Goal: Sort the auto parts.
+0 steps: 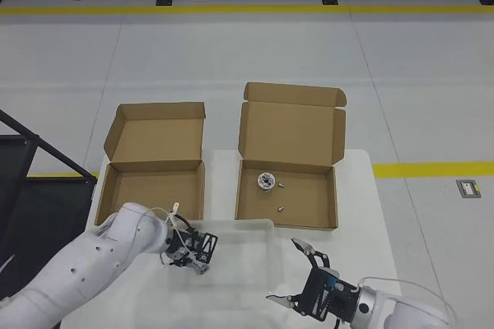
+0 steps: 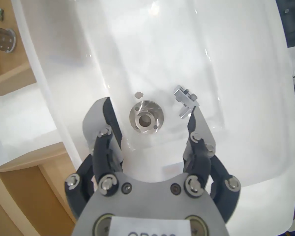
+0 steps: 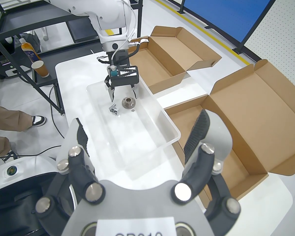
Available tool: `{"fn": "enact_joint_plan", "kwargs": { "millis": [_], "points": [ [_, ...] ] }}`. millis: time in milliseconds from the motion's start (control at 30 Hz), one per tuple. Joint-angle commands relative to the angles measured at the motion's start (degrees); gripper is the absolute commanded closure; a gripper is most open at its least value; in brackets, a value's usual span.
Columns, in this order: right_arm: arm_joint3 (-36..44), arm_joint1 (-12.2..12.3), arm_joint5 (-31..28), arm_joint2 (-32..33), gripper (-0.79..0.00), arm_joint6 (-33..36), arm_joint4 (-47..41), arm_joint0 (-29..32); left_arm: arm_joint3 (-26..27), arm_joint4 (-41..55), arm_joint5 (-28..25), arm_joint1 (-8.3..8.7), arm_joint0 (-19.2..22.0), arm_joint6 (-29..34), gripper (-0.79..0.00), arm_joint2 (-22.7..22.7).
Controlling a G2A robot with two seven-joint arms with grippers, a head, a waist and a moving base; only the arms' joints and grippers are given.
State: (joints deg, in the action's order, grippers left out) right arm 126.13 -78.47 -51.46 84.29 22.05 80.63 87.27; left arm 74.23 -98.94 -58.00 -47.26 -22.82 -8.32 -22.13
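Left gripper (image 2: 151, 105): jaws are still wide but closing, lined up with the flanged hub (image 2: 146, 120). Nothing is being gripped. The hub is lying flat on the floor of the clear tray (image 2: 162, 37).

Risks being flagged:
- The bracket (image 2: 186, 98) is lying well below one fingertip, not touching it. On closing lower down, it is probably being shoved or pinched along with the hub, so two parts could be lifted, or one flicked away.
- A small loose piece (image 2: 138, 95) is lying just beside the hub, inside the closing path.
- The hub looks low, round and smooth, so slipping off the flange rim is being expected if the grip is taken too high.
- The tray looks light and could be dragged if its floor is pressed.

Right gripper (image 3: 141, 126): jaws are being held open and empty, over the tray's other end, well apart from the parts.

A round part (image 1: 266, 180) is already lying in the right box (image 1: 305, 215), so a mis-sort is being risked if the hub is dropped in the left box (image 1: 152, 193).
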Motion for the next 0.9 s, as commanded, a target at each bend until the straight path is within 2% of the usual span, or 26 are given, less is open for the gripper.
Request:
{"fn": "enact_joint_plan", "kwargs": {
  "millis": [0, 133, 200, 267, 367, 400, 433, 500, 567, 733, 867],
  "points": [
    [0.00, 0.00, 0.00, 0.00, -0.785, 0.00, 0.00, 0.00, -0.94, 1.80, 0.00, -0.13, 1.81, 0.84, -0.560, 2.56],
    [0.00, 0.00, 0.00, 0.00, -0.785, 0.00, 0.00, 0.00, -2.38, 5.72, 0.00, -0.78, 4.65, 2.98, -0.514, 6.48],
    [0.00, 0.00, 0.00, 0.00, -0.785, 0.00, 0.00, 0.00, -3.27, 7.73, 0.00, -1.27, 5.75, 4.38, -0.536, 8.09],
    [0.00, 0.00, 0.00, 0.00, -0.785, 0.00, 0.00, 0.00, -3.92, 9.82, 0.00, -1.85, 6.75, 5.96, -0.594, 9.43],
    [0.00, 0.00, 0.00, 0.00, -0.785, 0.00, 0.00, 0.00, -4.98, 11.84, 0.00, -2.71, 8.18, 8.04, -0.526, 11.13],
    [0.00, 0.00, 0.00, 0.00, -0.785, 0.00, 0.00, 0.00, -5.26, 12.00, 0.00, -3.02, 8.62, 9.13, -0.446, 11.58],
    [0.00, 0.00, 0.00, 0.00, -0.785, 0.00, 0.00, 0.00, -5.49, 12.57, 0.00, -3.35, 8.84, 9.68, -0.428, 11.92],
    [0.00, 0.00, 0.00, 0.00, -0.785, 0.00, 0.00, 0.00, -6.11, 13.16, 0.00, -4.00, 9.36, 10.94, -0.446, 12.39],
    [0.00, 0.00, 0.00, 0.00, -0.785, 0.00, 0.00, 0.00, -6.46, 13.20, 0.00, -4.70, 9.12, 12.33, -0.366, 12.39],
    [0.00, 0.00, 0.00, 0.00, -0.785, 0.00, 0.00, 0.00, -8.09, 13.40, 0.00, -6.27, 8.93, 14.24, -0.326, 12.39],
    [0.00, 0.00, 0.00, 0.00, -0.785, 0.00, 0.00, 0.00, -8.93, 12.67, 0.00, -7.32, 8.86, 15.35, -0.345, 12.39]
  ]
}}
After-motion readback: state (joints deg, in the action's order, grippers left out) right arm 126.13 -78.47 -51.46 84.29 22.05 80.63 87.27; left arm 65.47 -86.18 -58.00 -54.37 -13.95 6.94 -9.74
